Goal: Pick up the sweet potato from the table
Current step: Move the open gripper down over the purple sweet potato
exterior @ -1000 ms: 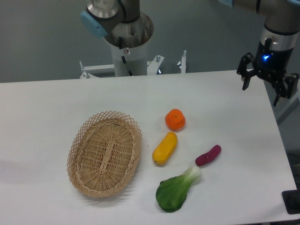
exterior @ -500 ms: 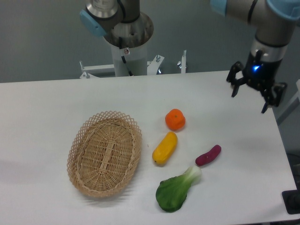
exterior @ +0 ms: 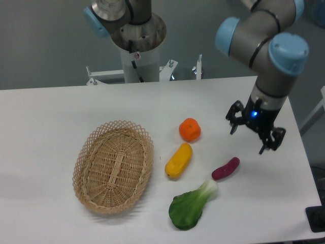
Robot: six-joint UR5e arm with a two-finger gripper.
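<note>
Hovering with its two dark fingers spread wide and nothing between them, the end effector [exterior: 255,133] has swung in from the counter's far right edge over the last second, and now hangs just at 1 o'clock of the small, slim magenta-purple sweet potato [exterior: 225,169]. That sweep down and to the left reads as the approach step: the arm has closed most of the gap, but the fingers are not yet over the tuber, so lowering and lining up are yet to come.

The sweet potato lies on the large, flat, matte white counter [exterior: 51,117], slightly curved and finger-like, its long axis running from 8 to 2 o'clock. It has not moved. Its skin looks smooth and faintly glossy, probably firm enough for a pinch across the narrow middle.

Just at 8 o'clock of it, nearly touching, lies a leafy green bok choy with a pale stalk [exterior: 193,203]. At 10 o'clock sits an oblong, smooth yellow vegetable [exterior: 179,160], and beyond that a round orange fruit [exterior: 190,129]. Well apart at 9 o'clock rests an oval woven wicker basket [exterior: 113,165], open-weave at the rim.
</note>
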